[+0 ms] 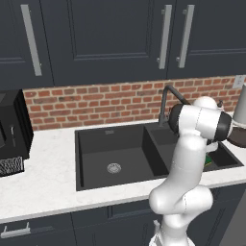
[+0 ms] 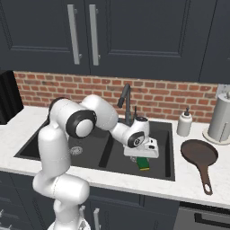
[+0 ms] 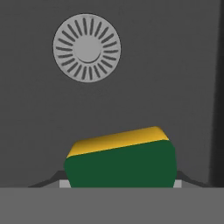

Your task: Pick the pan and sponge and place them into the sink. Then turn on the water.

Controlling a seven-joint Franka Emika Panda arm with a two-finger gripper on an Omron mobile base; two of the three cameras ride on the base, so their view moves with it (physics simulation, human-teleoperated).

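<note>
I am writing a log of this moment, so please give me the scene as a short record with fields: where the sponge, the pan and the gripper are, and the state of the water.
sponge: green and yellow sponge between the gripper's fingers, over the narrower right basin
gripper: gripper lowered into the sink, shut on the sponge
pan: brown pan on the counter right of the sink, handle toward the front edge
drain: silver drain on the basin floor beyond the sponge
faucet: dark faucet behind the sink, no stream visible
left to do: release sponge, move pan, turn on water

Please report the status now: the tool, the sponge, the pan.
Tool low over the narrower sink basin, shut on sponge. Pan on counter right of sink, untouched. Faucet dry. Nothing in the way.
</note>
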